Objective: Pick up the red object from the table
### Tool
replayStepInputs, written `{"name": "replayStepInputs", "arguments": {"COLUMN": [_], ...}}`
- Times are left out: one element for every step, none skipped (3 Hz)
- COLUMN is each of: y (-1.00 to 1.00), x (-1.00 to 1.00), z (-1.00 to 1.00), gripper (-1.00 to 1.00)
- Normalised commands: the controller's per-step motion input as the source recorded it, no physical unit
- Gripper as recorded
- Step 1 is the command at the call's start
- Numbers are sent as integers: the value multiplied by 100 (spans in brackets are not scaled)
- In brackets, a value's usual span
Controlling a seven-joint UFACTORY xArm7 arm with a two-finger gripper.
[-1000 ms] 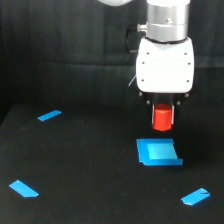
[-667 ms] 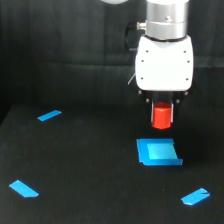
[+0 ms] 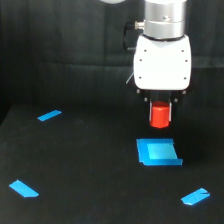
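Front view, gripper (image 3: pixel 161 116) clamped around the red object (image 3: pixel 160 115), above the table (image 3: pixel 90 170), no legible writing

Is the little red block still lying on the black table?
No, the red block hangs clamped in the hand, clearly above the table and the blue square.
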Motion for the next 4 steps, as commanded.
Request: {"name": "replayStepInputs", "arguments": {"y": [12, 10, 13, 9], "x": [-5, -6, 1, -13], "z": [-4, -12, -4, 3], "gripper": [-94, -100, -96, -89]}}
